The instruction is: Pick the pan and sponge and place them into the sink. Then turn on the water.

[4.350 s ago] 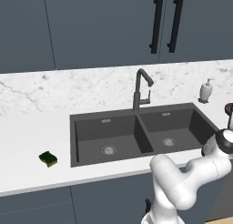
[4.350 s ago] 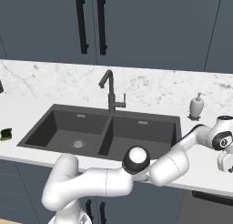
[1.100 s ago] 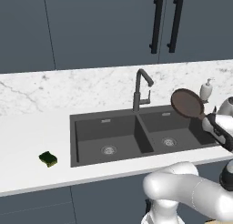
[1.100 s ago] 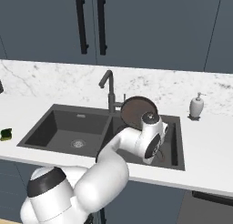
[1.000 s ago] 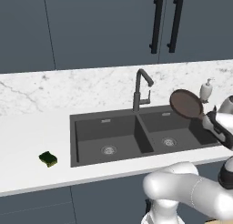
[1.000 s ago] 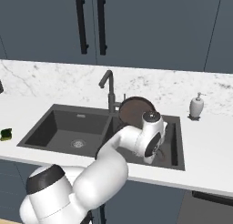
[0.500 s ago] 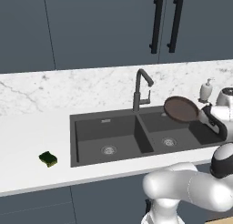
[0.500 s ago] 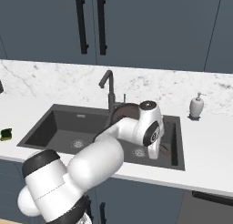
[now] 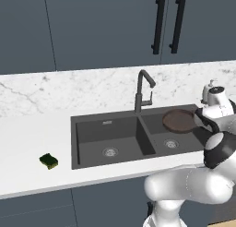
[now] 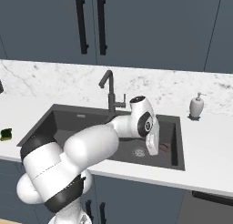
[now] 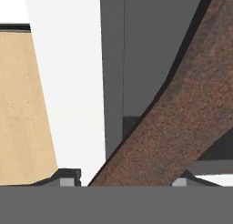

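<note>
So the pan (image 9: 179,120) is hanging over the right basin of the sink (image 9: 87,129), roughly level with the rim and lying close to flat, reddish-brown inside facing up in the left base view. It's off the basin floor; you can see the right drain (image 9: 171,143) below it and a bit toward the front. The tool (image 9: 201,124) sits at the pan's right side where the handle runs off, and from the hand view the brown pan body (image 11: 182,109) cuts diagonally right between the two finger tips (image 11: 67,177), so it looks clamped on the pan. Honestly the actual contact spot is buried in the bottom edge there, so that's a read from how the pan is carried, not a clean look at the pads.

In the right base view the arm is curled over the sink's front edge and the white wrist blocks most of the pan.

The sponge (image 9: 49,161) is on the white tabletop (image 9: 27,143), left of the sink and near the front edge, well apart from the arm. You can also catch it at the far left of the right base view (image 10: 6,134).

The faucet (image 9: 143,90) stands behind the centre divider, spout arched forward. The soap dispenser (image 10: 196,106) is on the tabletop behind the sink's right corner, just beside the rim.
</note>
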{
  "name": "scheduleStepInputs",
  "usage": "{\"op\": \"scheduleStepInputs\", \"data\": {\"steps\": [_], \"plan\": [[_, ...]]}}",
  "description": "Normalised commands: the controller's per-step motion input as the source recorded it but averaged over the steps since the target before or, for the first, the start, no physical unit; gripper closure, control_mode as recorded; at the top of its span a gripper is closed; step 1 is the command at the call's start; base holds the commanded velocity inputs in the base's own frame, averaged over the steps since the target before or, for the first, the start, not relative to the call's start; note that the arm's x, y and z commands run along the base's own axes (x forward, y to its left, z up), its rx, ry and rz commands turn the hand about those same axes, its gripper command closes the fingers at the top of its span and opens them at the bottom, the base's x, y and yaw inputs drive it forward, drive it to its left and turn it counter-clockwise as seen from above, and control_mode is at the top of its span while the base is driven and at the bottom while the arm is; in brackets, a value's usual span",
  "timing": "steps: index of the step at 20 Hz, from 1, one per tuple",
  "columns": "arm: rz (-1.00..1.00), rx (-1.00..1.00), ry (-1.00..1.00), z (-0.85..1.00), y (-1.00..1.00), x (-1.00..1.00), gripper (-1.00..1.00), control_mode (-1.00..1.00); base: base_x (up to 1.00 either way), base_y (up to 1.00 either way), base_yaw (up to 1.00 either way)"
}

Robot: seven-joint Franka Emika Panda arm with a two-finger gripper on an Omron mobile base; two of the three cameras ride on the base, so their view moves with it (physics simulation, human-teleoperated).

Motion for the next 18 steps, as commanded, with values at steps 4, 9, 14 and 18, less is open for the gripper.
{"op": "scheduleStepInputs", "data": {"steps": [4,9,14,18], "plan": [[0.0,-0.07,0.16,-0.09,0.13,0.18,1.0,-1.0,0.0,0.0,0.0],[0.0,0.0,0.06,-0.09,0.04,0.2,1.0,-1.0,0.0,0.0,0.0],[0.0,0.0,0.04,-0.14,0.02,0.26,1.0,-1.0,0.0,0.0,0.0],[0.0,0.0,0.03,-0.21,0.02,0.27,1.0,-1.0,0.0,0.0,0.0]]}}
